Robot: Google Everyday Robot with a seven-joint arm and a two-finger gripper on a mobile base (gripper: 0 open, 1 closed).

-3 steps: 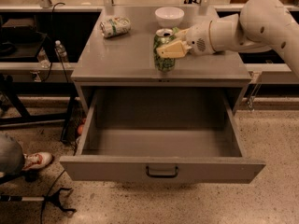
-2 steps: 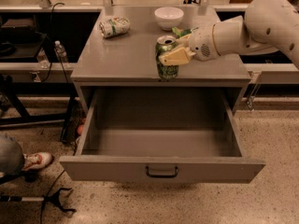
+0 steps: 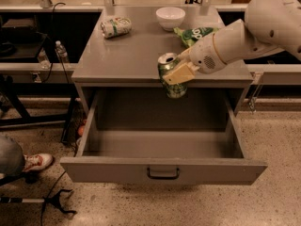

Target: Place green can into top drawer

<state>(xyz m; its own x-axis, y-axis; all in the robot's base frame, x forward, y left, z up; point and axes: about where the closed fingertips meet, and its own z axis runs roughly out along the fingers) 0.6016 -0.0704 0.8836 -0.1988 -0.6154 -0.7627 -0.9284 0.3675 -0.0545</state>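
The green can (image 3: 174,87) is held nearly upright in the gripper (image 3: 177,73), with the jaws closed on it. It is held at the front edge of the tabletop (image 3: 127,55), above the open top drawer (image 3: 162,171).

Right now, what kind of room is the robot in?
Probably a robot lab or workshop. The gripper holds the green can above the open top drawer of a grey metal cabinet, with workbenches behind and a cable on the floor.
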